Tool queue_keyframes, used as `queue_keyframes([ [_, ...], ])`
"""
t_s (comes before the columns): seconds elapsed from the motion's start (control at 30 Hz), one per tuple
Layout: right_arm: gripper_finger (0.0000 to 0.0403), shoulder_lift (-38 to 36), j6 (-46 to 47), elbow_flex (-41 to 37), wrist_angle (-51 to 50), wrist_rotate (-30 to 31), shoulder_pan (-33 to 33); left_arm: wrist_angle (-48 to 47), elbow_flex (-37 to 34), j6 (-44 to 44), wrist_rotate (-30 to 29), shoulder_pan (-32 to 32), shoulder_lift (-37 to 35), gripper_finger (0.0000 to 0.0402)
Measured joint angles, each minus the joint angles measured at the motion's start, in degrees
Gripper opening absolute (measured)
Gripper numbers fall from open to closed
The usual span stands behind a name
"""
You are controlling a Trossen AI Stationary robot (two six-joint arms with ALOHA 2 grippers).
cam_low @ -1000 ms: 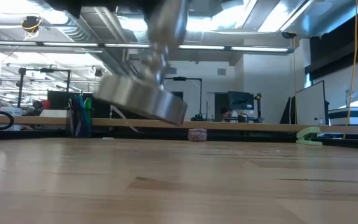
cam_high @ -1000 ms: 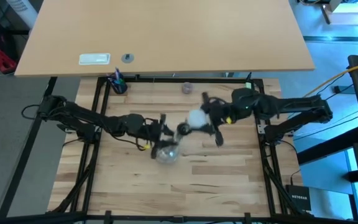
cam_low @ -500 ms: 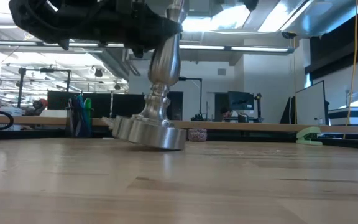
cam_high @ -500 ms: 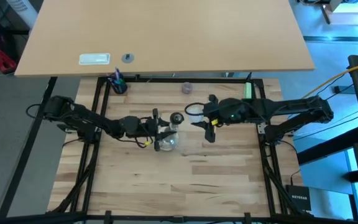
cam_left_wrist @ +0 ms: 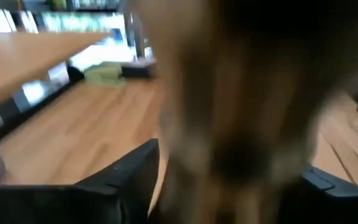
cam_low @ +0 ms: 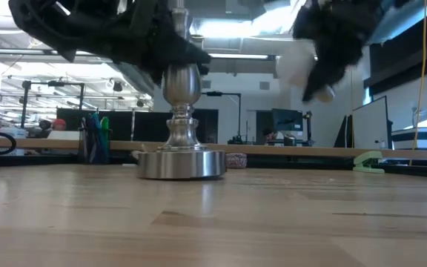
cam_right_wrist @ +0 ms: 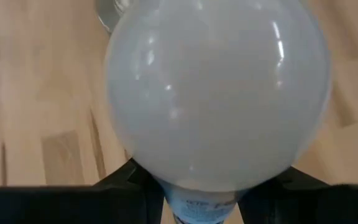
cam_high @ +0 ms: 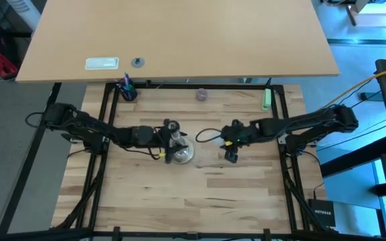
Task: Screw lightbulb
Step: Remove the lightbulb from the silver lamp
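The left wrist view is almost wholly filled by a blurred brownish shape right in front of the left tool [cam_high: 168, 139], so its fingers are hard to make out; it is opening around the stem of the silvery stand [cam_low: 181, 127]. In the high view the lightbulb [cam_right_wrist: 216, 93] is partly hidden by the right tool [cam_high: 231, 142], whose 2 fingers pinch its narrow base, the globe pointing forward. Half a second ago the stand leaned with its base partly off the table [cam_high: 200, 187]; now it stands upright and flat. The right tool has moved away from the stand's socket and now sits well apart.
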Motion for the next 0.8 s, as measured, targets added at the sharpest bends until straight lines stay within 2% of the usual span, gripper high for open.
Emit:
queue_keyframes([
  [0.2,0.0147,2.1,-0.1,-7.1,5.5,-1.8,0.0,-19.5,0.2,-5.4,2.0,0.0,-8.8,0.0262],
  [0.37,0.0147,6.0,-2.2,-9.0,7.3,-3.3,0.0,-35.9,0.0,-7.4,1.5,-0.9,-19.0,0.0266],
  [0.53,0.0147,11.4,-4.1,-9.2,9.2,-3.8,0.0,-39.9,0.1,-8.6,1.5,-0.9,-26.2,0.0266],
  [0.7,0.0147,14.6,-4.1,-9.2,10.4,-3.9,0.0,-42.9,0.0,-8.8,2.5,-0.9,-26.5,0.0266],
  [0.8,0.0147,16.1,-4.3,-9.1,10.3,-4.8,0.0,-54.0,1.7,-10.6,3.6,-0.9,-27.7,0.0266],
])
